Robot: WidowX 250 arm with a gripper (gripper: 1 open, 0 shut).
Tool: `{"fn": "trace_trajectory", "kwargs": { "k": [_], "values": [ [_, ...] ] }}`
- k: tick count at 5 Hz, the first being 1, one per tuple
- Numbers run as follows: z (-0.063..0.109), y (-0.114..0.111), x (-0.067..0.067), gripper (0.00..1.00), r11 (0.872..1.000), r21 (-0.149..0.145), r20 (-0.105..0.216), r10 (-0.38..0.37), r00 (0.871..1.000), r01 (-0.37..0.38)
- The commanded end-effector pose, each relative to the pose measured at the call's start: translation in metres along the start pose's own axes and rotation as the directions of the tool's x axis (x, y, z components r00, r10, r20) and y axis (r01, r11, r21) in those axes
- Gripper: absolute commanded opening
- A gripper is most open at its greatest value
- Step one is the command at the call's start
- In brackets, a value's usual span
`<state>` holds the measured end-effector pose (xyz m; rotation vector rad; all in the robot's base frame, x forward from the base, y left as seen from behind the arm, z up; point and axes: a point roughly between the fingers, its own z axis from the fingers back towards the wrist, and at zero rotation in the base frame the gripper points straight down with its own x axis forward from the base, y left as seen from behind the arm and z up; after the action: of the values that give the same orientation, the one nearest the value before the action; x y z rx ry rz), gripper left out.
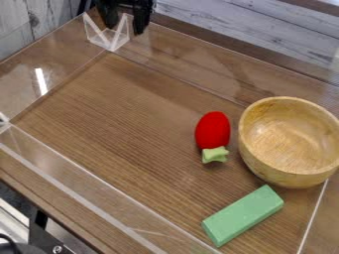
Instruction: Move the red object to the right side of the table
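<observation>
The red object, a small oval toy fruit with a light green stem end pointing toward the front, lies on the table right of centre. It sits just left of the wooden bowl. My gripper hangs at the top left edge of the camera view, far from the red object, with its dark fingers apart. It is open and nothing shows between the fingers. Its upper part is cut off by the frame.
A wooden bowl stands at the right, empty. A flat green block lies near the front right corner. Low clear acrylic walls border the table, and a clear acrylic bracket sits under the gripper.
</observation>
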<state>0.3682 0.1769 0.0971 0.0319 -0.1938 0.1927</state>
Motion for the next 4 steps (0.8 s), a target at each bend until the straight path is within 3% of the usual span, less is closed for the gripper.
{"fn": "trace_trajectory", "kwargs": {
  "k": [1,3,4],
  "values": [
    [0.022,-0.008,0.005,1.00,0.998,0.010,0.080,-0.058,0.995,0.057],
    [0.028,0.016,0.011,1.00,0.999,0.009,0.107,-0.036,0.994,0.035],
    [0.025,0.028,0.014,1.00,0.999,0.008,0.102,-0.033,0.994,0.032]
  ]
}}
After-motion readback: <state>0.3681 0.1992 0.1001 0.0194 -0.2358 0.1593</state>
